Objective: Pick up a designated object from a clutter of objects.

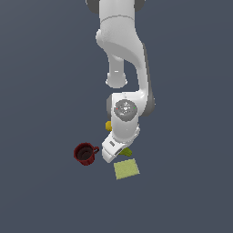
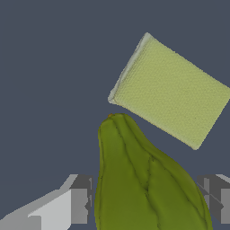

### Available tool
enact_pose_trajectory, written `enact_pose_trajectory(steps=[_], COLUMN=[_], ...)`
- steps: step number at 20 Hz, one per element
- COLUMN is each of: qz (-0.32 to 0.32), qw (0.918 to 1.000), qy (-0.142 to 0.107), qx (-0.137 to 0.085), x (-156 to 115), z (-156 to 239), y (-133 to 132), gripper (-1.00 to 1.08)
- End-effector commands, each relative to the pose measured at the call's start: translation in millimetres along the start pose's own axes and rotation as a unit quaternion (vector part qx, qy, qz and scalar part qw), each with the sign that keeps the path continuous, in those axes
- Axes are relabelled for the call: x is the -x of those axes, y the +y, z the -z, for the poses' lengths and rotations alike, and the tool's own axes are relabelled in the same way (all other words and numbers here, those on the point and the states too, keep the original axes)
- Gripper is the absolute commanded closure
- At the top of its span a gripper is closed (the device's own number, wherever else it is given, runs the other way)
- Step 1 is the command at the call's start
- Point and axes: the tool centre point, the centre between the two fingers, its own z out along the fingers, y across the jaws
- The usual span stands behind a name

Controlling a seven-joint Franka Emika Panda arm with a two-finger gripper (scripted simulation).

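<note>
Ridged green pear between grey fingers, beside woven square pad

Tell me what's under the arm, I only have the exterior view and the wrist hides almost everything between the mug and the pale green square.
Observer: The wrist view shows a green pear-shaped fruit lying between the gripper fingers, one finger on each side of it.
Operator: Are the fingers touching it yet?
Observer: One finger looks right against the fruit's side; the other shows a narrow gap. I cannot tell whether the grip is made.
Operator: Is the fruit touching the square pad?
Observer: Its tapered tip ends just short of the pale green square pad; a thin strip of floor shows between them.
Operator: Anything else down there?
Observer: No; the dark red mug and the yellow ball show only in your view.
</note>
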Motion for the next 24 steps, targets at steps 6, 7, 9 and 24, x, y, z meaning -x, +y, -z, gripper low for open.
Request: enact_pose_trajectory(steps=[6,7,9,24], qz=[0.0,0.0,0.0,0.001], qw=[1.0,1.0,1.0,1.0], qy=[0.001,0.001,0.001,0.002], qx=[0.001,0.001,0.001,0.001], x=[9.7,11.3,15.3,45.5], z=[56.9,66.8,88.2,265.5], y=[0.9,0.7,0.9,3.4], gripper=[1.08,1.08,1.08,1.08])
